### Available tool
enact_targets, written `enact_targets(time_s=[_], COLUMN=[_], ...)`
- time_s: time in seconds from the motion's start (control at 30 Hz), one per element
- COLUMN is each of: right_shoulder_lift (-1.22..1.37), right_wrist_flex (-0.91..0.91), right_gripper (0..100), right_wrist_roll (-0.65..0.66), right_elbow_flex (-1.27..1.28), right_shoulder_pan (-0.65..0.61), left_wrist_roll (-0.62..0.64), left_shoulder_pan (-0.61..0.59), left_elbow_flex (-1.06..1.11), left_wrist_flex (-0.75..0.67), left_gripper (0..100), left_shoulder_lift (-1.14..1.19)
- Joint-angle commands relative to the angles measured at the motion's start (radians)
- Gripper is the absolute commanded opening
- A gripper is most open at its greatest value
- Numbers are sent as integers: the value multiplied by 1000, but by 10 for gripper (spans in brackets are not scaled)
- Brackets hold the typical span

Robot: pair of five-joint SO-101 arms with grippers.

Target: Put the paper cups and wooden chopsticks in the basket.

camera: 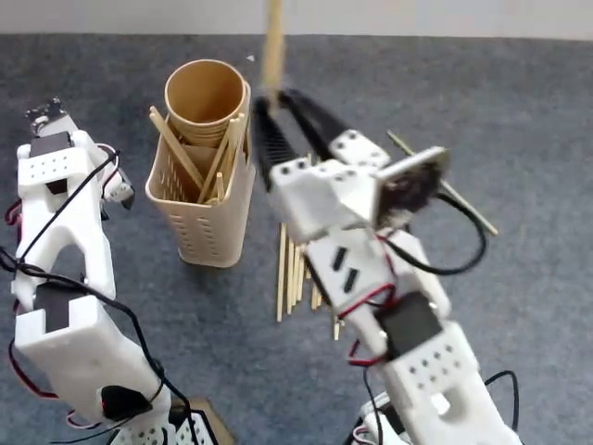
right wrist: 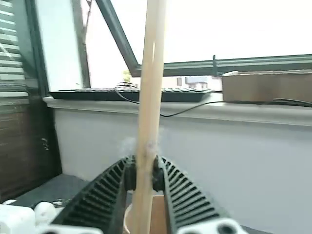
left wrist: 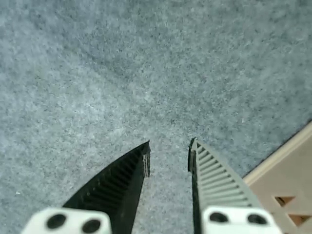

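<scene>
Right gripper (camera: 275,97) is clamping one chopstick (camera: 272,46) near its lower part, with both fingers pressing on it in the right wrist view (right wrist: 144,170). That stick (right wrist: 148,97) is standing close to upright, with its long axis vertical and its top end pointing up past the high view's edge. It is hanging in the air just beside the basket's (camera: 208,218) far right corner, not inside it. A paper cup (camera: 206,93) is sitting upright in the far end of the basket, mouth up. Several sticks (camera: 181,153) are already leaning in the basket next to the cup, their upper ends poking out above the rim at slants. A loose pile (camera: 295,273) is lying flat on the grey carpet (camera: 519,111) just right of the basket's near end. These sticks are roughly parallel, their long axes running alongside the basket's wall, partly under the right arm. One more single stick (camera: 463,204) is lying well to the right of the basket, on a diagonal. Left gripper (left wrist: 169,146) is hovering over bare carpet with fingers apart and nothing between them, a corner of the basket (left wrist: 287,185) just beside it.
</scene>
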Motion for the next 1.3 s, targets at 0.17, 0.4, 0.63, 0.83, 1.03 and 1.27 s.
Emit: enact_targets(time_s=[0.17, 0.4, 0.63, 0.83, 1.03, 1.27], right_shoulder_lift=[297, 449, 429, 420, 420, 409], right_wrist_flex=[-196, -191, -183, -88, -85, -85], right_gripper=[4, 4, 10, 11, 122, 145], right_wrist_roll=[-11, 68, 69, 71, 71, 72], right_elbow_flex=[-38, -62, -59, -70, -70, -73], right_shoulder_pan=[-108, -173, -166, -143, -117, -107], left_wrist_roll=[-15, -15, -15, -15, -15, -15], left_shoulder_pan=[16, 16, 16, 1, -1, -1], left_elbow_flex=[-4, 24, 47, 45, 44, 45], left_wrist_flex=[-32, -49, -80, -80, -77, -78], left_gripper=[161, 161, 161, 161, 161, 161], left_shoulder_lift=[-7, -8, -8, -10, -10, -10])
